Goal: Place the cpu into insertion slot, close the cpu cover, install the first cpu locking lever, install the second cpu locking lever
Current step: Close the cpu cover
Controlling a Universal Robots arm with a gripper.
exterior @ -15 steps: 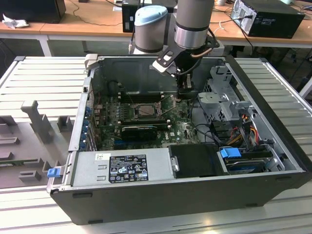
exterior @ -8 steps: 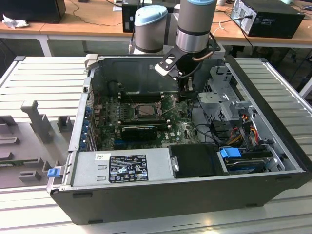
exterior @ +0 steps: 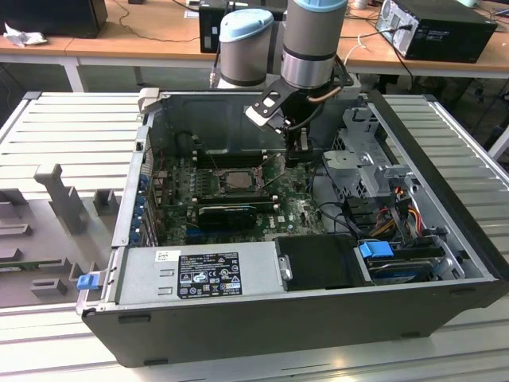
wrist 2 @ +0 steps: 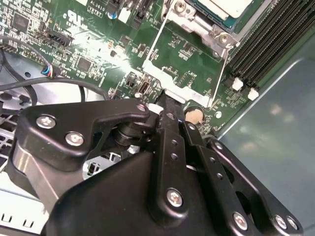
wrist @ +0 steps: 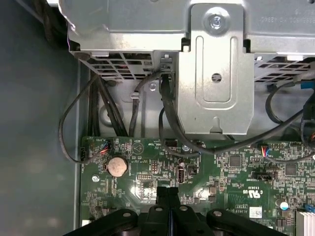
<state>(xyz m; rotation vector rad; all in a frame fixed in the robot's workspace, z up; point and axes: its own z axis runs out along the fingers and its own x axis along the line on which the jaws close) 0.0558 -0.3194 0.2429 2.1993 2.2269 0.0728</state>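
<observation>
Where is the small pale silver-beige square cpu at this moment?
In the second wrist view the cpu lies in the silvery-rimmed insertion slot on the green circuit board, apart from the black hand near the round coin battery.

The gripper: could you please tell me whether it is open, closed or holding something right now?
Gripper: closed, fingertips pressed together, with nothing held between them.

Print on the power supply label (exterior: 208, 274) and the green circuit board (wrist: 231, 177) cannot be read.
</observation>
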